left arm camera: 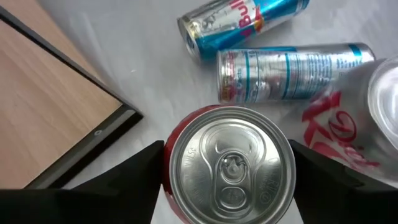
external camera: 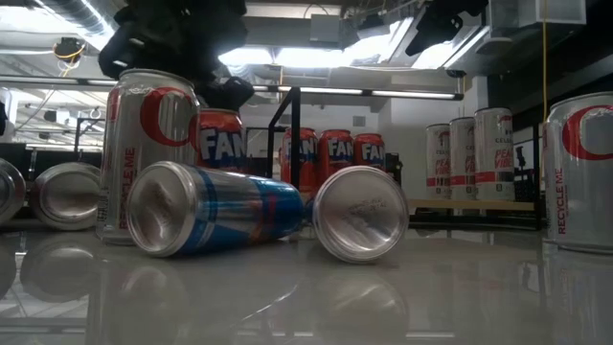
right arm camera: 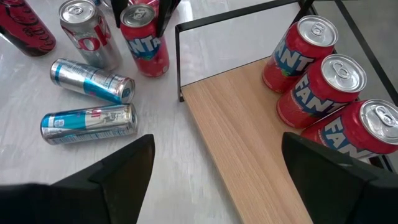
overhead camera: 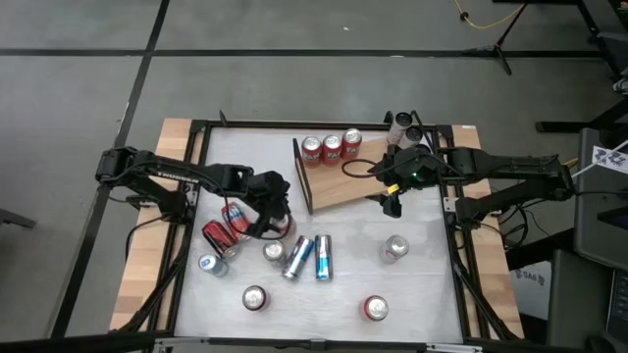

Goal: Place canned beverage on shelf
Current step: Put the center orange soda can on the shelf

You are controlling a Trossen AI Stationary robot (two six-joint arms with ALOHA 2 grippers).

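Note:
An upright red Fanta can (left arm camera: 229, 167) stands on the white table just off the shelf's near left corner, with my left gripper (overhead camera: 278, 212) opening around it. The can also shows in the right wrist view (right arm camera: 145, 38). The shelf (overhead camera: 343, 182) is a light-brown board with a thin dark upright rail (right arm camera: 179, 59) on its left end. Three red Fanta cans (overhead camera: 333, 147) stand upright along the board's far edge. My right gripper (right arm camera: 217, 168) hangs open above the board's near right part, touching nothing. My left gripper has the Fanta can between its two fingers (left arm camera: 140, 177), which lie on opposite sides of the can's wall (left arm camera: 168, 190) just below the top rim. The fingers come slanting down from the table's left. The can stays upright, its base (right arm camera: 153, 70) on the table.
Near the can at my left gripper, two slim cans (overhead camera: 310, 257) lie on their sides and a silver can (overhead camera: 274, 252) stands upright. A dark red can (overhead camera: 218, 235) lies left of them. More cans (overhead camera: 255, 298) (overhead camera: 375, 309) (overhead camera: 395, 248) stand nearer the front edge. The board's middle is bare.

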